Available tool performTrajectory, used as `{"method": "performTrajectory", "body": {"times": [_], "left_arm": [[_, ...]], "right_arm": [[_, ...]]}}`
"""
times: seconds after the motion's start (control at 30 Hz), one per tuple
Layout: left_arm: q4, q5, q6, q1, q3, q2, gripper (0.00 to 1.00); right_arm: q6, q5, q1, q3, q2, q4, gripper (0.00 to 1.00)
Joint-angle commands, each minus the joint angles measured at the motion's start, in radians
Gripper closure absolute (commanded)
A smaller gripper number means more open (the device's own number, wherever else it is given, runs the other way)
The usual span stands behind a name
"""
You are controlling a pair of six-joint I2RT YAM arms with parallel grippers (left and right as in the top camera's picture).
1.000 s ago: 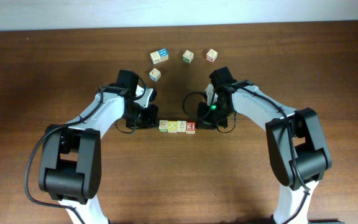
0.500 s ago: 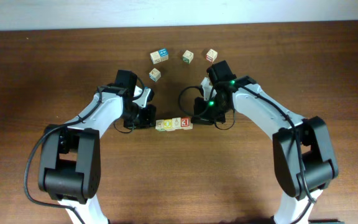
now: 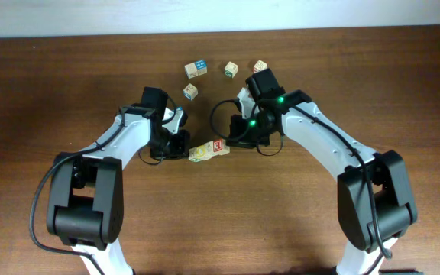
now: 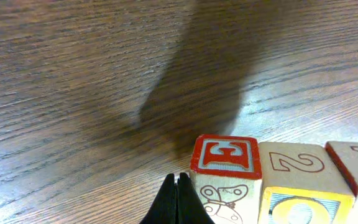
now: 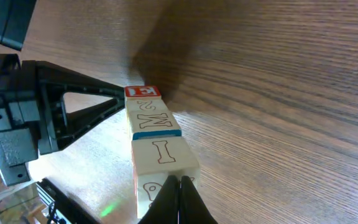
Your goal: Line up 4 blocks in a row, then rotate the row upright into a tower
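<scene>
The blocks lie end to end in a short row (image 3: pixel 207 150) between my two grippers, slanting up to the right, with a red-marked top (image 3: pixel 218 145) at its right end. My left gripper (image 3: pixel 184 151) is shut, its tip (image 4: pixel 178 200) against the row's left end beside a red-framed face (image 4: pixel 224 155). My right gripper (image 3: pixel 230 142) is also shut, and its tip (image 5: pixel 179 194) presses the near end block with the "I" face (image 5: pixel 165 152). In the right wrist view the row (image 5: pixel 151 121) runs away to a red "E" face (image 5: pixel 143 92).
Several loose cubes sit at the back of the wooden table: a blue-and-cream one (image 3: pixel 196 69), two pale ones (image 3: pixel 231 69) (image 3: pixel 260 66), and one close behind my left arm (image 3: pixel 190 92). My left gripper's black body (image 5: pixel 55 121) fills the left of the right wrist view.
The right gripper has moved up and to the left, pushing its end of the row. The row has turned from level to slanted and shifted left. The left gripper has barely moved.
</scene>
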Motion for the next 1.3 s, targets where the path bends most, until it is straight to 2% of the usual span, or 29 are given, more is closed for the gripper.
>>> {"method": "performTrajectory", "body": {"times": [0.0, 1.17, 1.27], "left_arm": [[0.006, 0.109, 0.016, -0.017, -0.001, 0.007, 1.00], [0.006, 0.111, 0.016, -0.045, -0.001, 0.007, 1.00], [0.017, 0.108, 0.004, -0.013, -0.001, 0.007, 1.00]], "right_arm": [[-0.006, -0.040, 0.044, 0.015, -0.013, 0.009, 0.96], [0.013, -0.039, 0.103, 0.017, -0.012, 0.076, 0.96], [0.013, -0.031, 0.103, 0.017, -0.012, 0.075, 0.96]]}}
